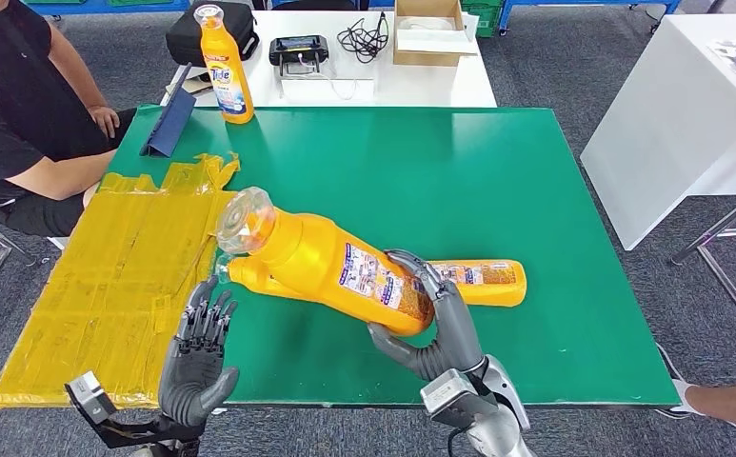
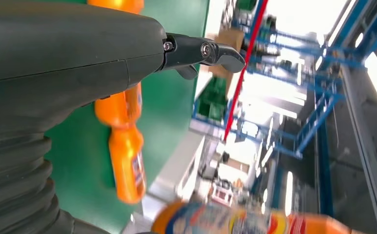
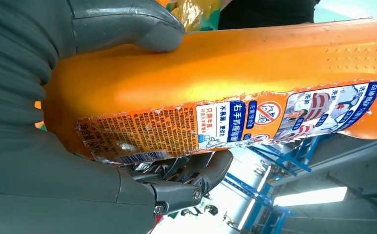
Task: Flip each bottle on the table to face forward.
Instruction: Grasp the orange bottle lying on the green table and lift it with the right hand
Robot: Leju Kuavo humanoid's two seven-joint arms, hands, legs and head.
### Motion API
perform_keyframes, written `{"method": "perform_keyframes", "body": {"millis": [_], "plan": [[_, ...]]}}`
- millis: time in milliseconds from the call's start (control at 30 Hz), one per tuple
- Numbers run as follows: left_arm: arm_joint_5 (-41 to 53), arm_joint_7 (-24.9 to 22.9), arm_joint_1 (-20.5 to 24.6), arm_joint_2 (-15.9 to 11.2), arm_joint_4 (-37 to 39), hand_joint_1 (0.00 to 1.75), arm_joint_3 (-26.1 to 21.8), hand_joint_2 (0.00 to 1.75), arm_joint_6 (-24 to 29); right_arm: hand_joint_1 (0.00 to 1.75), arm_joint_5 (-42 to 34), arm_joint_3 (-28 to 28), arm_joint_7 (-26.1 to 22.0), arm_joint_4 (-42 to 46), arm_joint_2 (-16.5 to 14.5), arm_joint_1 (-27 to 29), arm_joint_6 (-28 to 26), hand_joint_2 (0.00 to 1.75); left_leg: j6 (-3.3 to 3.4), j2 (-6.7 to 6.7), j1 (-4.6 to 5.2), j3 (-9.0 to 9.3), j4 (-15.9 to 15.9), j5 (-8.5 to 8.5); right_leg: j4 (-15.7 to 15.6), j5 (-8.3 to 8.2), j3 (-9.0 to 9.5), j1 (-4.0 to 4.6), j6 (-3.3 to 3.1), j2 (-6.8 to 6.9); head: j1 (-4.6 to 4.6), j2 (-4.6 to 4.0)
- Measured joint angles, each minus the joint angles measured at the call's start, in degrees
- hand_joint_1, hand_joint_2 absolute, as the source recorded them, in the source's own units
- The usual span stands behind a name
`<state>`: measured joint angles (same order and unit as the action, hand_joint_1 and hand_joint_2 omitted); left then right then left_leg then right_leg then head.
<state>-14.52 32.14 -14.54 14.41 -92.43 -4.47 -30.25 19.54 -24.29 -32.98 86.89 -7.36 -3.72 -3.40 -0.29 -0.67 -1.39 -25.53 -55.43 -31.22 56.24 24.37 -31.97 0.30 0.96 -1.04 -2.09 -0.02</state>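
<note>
Orange bottle in right hand, far bottle seemingly "Tide"

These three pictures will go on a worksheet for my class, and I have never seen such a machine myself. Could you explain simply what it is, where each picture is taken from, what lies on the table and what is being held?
It is a humanoid robot with two silver arms ending in many-fingered hands. The wide picture comes from a camera high on its body, looking down at a green table. The other two come from cameras at its wrists, so they look turned and very close.

The right hand grips the base of an orange detergent bottle, lifted and tilted, cap up to the left. The right wrist view shows its small-print label. The left hand is open, fingers spread, holding nothing.

Two more orange bottles lie on their sides behind the held one. A fourth stands upright at the far edge. Yellow sheeting covers the table's left part, and a seated person waits there.
</note>
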Motion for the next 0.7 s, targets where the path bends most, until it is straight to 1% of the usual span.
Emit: {"method": "perform_keyframes", "body": {"millis": [167, 333, 467, 700], "plan": [[0.04, 0.44, -0.21, -0.86, -0.34, 0.0, 4.88, 1.75, 0.91, 1.75, 1.5, -1.34, 1.44, -1.7, -0.8, -1.15, -0.83, 1.75, 0.0, 0.02, -0.01, -0.02, 0.0, 0.0, 0.0, 0.0, -0.02, 0.01, 0.0, 0.01, 0.0, 0.0], [1.07, 1.75, 0.21, -1.4, -1.11, 0.0, 8.82, 1.75, 3.71, 1.75, 3.2, -3.85, 2.39, -4.73, -2.09, -2.48, -1.31, 1.75, 0.0, 0.04, -0.01, -0.02, 0.0, 0.01, 0.01, 0.0, -0.02, 0.01, 0.0, 0.03, -0.01, 0.0], [0.77, 1.92, 0.66, -1.68, -1.29, 0.0, 10.41, 1.75, 4.35, 1.75, 3.73, -5.57, 2.78, -6.57, -2.91, -2.93, -1.49, 1.75, 0.0, 0.04, -0.01, -0.02, 0.0, 0.01, 0.02, 0.0, -0.02, 0.01, 0.0, 0.04, 0.01, 0.0], [0.85, 2.52, 0.84, -2.11, -1.53, 0.0, 11.49, 1.75, 5.32, 1.75, 4.81, -9.17, 2.95, -9.64, -4.04, -3.2, -0.67, 1.75, 0.0, 0.04, -0.01, -0.04, 0.0, 0.01, 0.02, 0.0, -0.03, 0.01, 0.0, 0.04, 0.01, 0.0]]}}
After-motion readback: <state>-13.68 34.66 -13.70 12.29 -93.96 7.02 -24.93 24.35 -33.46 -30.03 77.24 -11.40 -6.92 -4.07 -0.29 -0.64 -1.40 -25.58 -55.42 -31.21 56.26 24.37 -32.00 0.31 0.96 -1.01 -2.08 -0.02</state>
